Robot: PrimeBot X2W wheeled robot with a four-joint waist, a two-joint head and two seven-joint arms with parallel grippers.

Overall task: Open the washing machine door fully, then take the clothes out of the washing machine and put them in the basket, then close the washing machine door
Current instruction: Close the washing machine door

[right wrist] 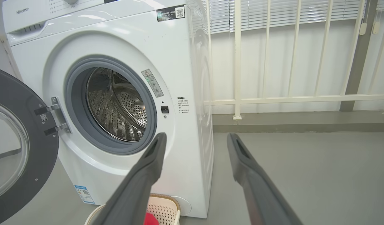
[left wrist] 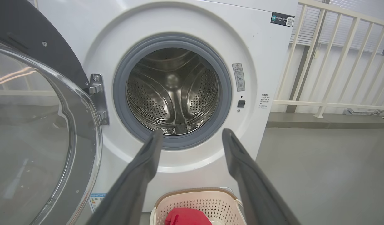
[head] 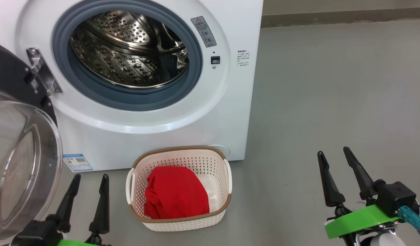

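Head view is showing the left gripper and right gripper spread wide, gripping nothing; clothes are lying in the basket.

In the left wrist view we see the washing machine door cut off by the left edge, the basket cropped at the bottom, the clothes half out of frame, the sticker print too small for us to read

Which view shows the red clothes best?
The head view: the clothes lie in full sight inside the basket. Both wrist views cut them off at the bottom edge, the right one more.
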